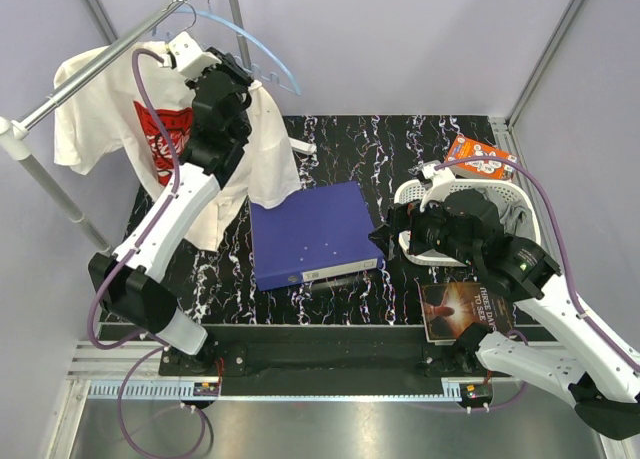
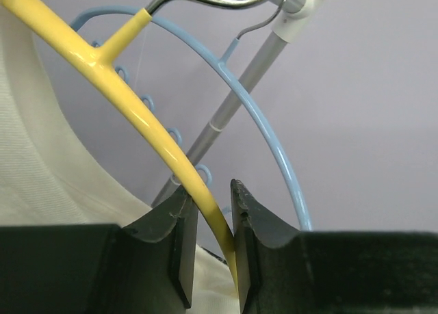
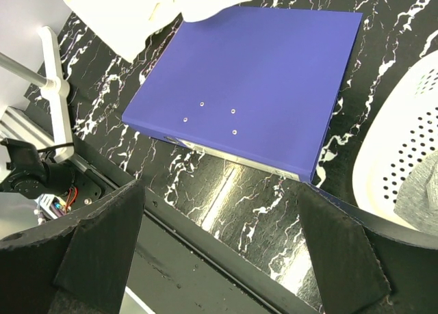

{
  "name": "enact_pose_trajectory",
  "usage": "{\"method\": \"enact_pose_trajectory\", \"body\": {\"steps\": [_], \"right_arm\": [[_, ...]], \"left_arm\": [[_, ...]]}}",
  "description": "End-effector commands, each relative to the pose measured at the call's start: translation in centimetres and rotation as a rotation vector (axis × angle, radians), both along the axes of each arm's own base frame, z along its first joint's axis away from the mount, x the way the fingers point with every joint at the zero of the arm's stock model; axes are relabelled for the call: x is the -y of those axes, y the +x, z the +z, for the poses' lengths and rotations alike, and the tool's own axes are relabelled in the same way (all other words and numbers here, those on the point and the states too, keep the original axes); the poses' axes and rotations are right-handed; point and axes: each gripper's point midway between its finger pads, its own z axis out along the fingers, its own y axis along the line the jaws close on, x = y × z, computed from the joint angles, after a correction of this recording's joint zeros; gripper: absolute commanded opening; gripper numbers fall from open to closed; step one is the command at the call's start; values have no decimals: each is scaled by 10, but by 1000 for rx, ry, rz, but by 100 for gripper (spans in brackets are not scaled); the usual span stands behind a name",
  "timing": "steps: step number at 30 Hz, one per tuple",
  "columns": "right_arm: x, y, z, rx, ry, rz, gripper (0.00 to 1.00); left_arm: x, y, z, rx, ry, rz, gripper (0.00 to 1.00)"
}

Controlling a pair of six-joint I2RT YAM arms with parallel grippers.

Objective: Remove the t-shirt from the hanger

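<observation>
A cream t-shirt (image 1: pixel 100 109) with a red print hangs on a yellow hanger (image 2: pixel 137 109) from the metal rail (image 1: pixel 100 64) at the back left. Its cloth shows at the left of the left wrist view (image 2: pixel 41 157). My left gripper (image 1: pixel 250 84) is raised to the shirt's right shoulder. Its jaws (image 2: pixel 209 191) are closed on the yellow hanger's arm, which runs slantwise between them. My right gripper (image 1: pixel 385 241) is open and empty, high over the table between the binder and the basket, and it also shows in the right wrist view (image 3: pixel 219 191).
An empty light blue hanger (image 1: pixel 255 44) hangs on the same rail just behind. A blue ring binder (image 1: pixel 312 234) lies mid-table. At the right stand a white basket (image 1: pixel 420 194) with grey clothes, an orange box (image 1: pixel 480 157) and a dark book (image 1: pixel 462 309).
</observation>
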Motion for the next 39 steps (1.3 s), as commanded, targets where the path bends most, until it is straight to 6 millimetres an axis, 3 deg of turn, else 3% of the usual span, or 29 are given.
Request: {"method": "enact_pose_trajectory", "body": {"steps": [1, 8, 11, 21, 27, 32, 39], "right_arm": [[-4, 8, 12, 46, 26, -9, 100], [-23, 19, 3, 18, 10, 30, 100], [-36, 22, 7, 36, 27, 77, 100], [-65, 53, 31, 125, 28, 119, 100], [-59, 55, 44, 156, 40, 91, 100], [-41, 53, 37, 156, 17, 21, 100], [-20, 65, 19, 172, -43, -58, 100]], "left_arm": [[-3, -44, 76, 185, -91, -44, 0], [7, -60, 68, 181, -154, -75, 0], [8, -63, 53, 162, -199, -86, 0], [14, -74, 37, 168, -329, -153, 0], [26, -71, 22, 167, -357, -187, 0], [44, -70, 11, 163, -368, -228, 0], [83, -56, 17, 217, -438, -323, 0]]}}
